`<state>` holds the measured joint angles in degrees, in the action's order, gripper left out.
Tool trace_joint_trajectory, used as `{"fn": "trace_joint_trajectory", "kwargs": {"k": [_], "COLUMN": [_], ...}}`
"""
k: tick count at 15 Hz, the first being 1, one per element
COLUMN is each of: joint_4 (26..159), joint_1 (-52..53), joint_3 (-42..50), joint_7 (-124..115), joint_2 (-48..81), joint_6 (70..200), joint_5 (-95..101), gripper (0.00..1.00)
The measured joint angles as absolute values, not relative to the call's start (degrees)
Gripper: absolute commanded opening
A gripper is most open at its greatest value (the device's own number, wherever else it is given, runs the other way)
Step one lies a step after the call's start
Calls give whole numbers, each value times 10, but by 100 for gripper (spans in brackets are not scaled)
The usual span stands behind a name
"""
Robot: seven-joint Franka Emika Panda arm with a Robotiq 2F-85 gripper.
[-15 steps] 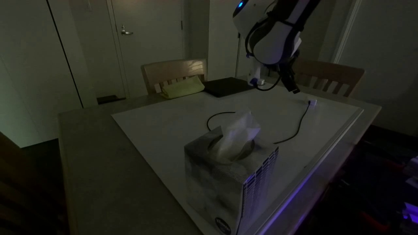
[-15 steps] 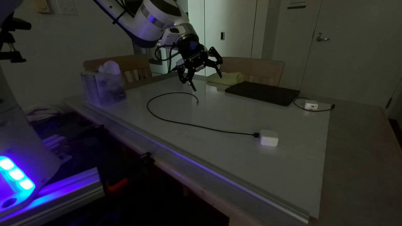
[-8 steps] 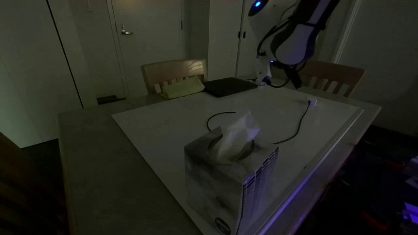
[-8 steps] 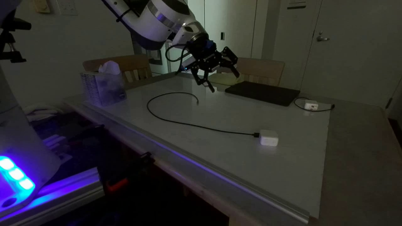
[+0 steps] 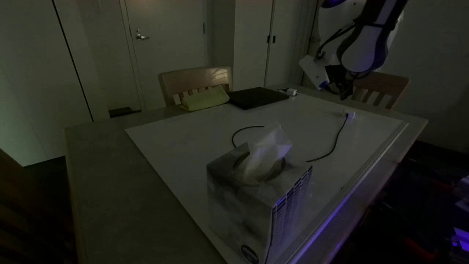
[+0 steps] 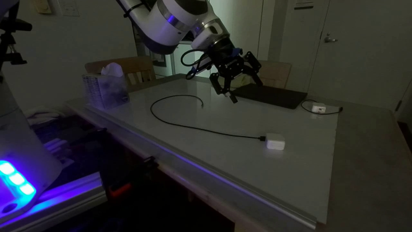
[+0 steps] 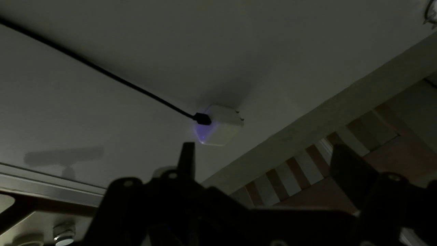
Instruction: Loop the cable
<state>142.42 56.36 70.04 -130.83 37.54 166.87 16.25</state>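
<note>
We are listing: one black charging cable [image 7: 100, 70], lying unlooped inside the railed edge of the whiteboard [image 6: 289, 177]; one end effector [image 6: 247, 91], jaws apart, empty. All looping is apparently remaining.

Dim pale wall [image 6: 99, 35], wooden chairs [image 5: 196, 77], door [image 5: 170, 51] with lever handle [image 5: 141, 36]

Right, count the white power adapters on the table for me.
2. One adapter is on the end of the long black cable; another adapter lies near the dark pad. Both show in both exterior views; dim areas could hide more.
</note>
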Motion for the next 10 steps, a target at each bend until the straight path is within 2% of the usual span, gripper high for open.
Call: {"fn": "trace_joint_trajectory", "kwargs": {"k": [10], "joint_4": [1434], "joint_1": [555], "joint_3": [690], "joint_7": [-1162], "joint_2": [360], "joint_6": [1719], "joint_5": [89], "gripper": [100]}}
